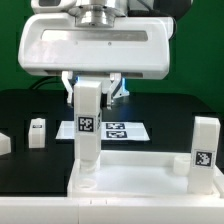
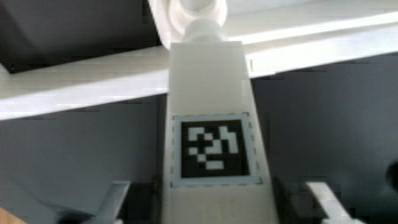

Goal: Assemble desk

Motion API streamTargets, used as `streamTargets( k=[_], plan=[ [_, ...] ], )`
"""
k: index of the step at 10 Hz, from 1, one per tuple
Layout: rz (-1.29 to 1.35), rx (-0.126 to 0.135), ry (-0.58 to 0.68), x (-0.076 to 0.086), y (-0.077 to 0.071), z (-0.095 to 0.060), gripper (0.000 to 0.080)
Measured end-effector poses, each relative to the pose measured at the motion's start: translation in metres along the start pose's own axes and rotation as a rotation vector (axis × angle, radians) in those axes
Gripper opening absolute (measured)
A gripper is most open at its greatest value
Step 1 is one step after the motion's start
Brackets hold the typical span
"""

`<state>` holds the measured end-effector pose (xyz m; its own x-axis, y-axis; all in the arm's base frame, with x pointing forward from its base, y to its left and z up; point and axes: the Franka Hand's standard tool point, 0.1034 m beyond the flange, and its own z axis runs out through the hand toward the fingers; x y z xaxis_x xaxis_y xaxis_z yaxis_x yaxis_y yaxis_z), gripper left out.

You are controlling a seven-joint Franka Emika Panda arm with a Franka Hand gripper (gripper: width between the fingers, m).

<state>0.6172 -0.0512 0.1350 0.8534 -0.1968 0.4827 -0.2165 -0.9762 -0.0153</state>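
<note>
Gripping the leg (image 1: 88, 140) by its upper end with the tool (image 1: 93, 88), closed on two flat sides. Stands upright, foot at a corner socket of the desk top (image 1: 140, 176). Probably light, stiff, slick plastic: best held above the tag. White, square, tagged mid-height.

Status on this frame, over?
Gripper shut on upright square white plastic leg. Leg's foot at large flat white desk top corner; seating unclear. Second leg stands clear.
</note>
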Motion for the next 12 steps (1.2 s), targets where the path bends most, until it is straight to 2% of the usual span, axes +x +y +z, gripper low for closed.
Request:
streamTargets(
  k=[4, 8, 12],
  plan=[
    [-0.006, -0.009, -0.017, -0.01, 0.001, 0.011, 0.0284],
    [-0.014, -0.018, -0.013, -0.012, 0.001, 0.023, 0.0284],
    [-0.02, -0.026, 0.022, -0.01, 0.002, 0.025, 0.0284]
  ],
)
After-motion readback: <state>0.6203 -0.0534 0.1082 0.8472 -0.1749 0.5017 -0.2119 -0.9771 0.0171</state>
